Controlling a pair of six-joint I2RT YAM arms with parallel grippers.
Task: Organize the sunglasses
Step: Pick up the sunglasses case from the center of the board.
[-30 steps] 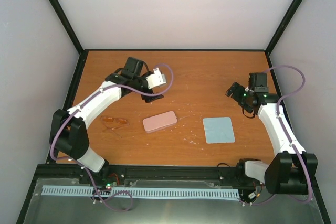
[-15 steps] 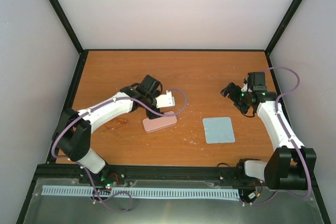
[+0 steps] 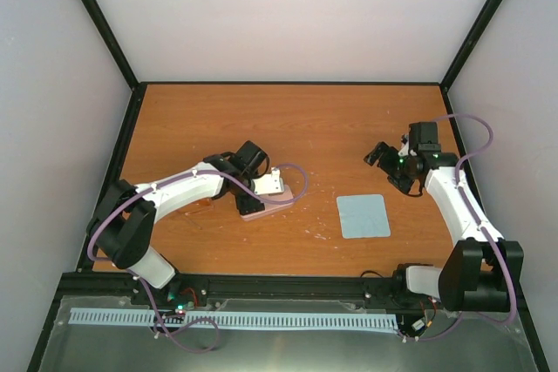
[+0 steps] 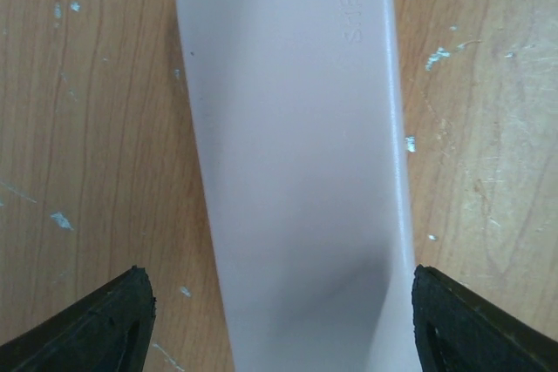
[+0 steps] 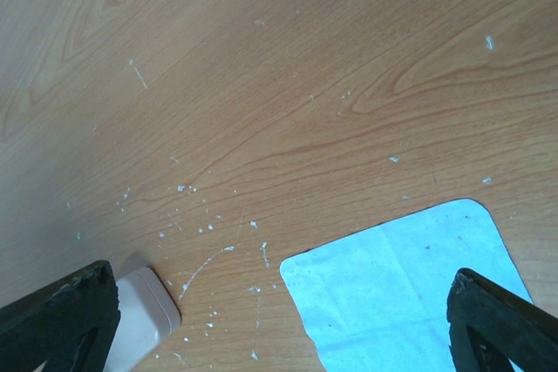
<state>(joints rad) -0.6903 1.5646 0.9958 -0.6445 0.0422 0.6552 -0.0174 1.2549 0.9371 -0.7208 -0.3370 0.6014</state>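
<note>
The pink case (image 3: 272, 205) lies left of the table's middle and fills the left wrist view (image 4: 292, 154). My left gripper (image 3: 251, 201) is low over its left end, open. Its jaws straddle the case's width (image 4: 279, 320): the right fingertip (image 4: 462, 320) is at the case's edge, while the left fingertip (image 4: 96, 324) stands clear of it. Only a sliver of the sunglasses (image 3: 200, 207) shows under my left forearm. My right gripper (image 3: 386, 165) hovers open above bare wood (image 5: 283, 320), holding nothing.
A light blue cloth (image 3: 363, 215) lies flat right of the case, below my right gripper, and its corner shows in the right wrist view (image 5: 410, 294). One corner of the case (image 5: 139, 324) shows there too. Black frame posts and white walls enclose the table.
My left arm swung from the back of the table forward, coming down over the pink case and covering the sunglasses. My right gripper shifted slightly left.
</note>
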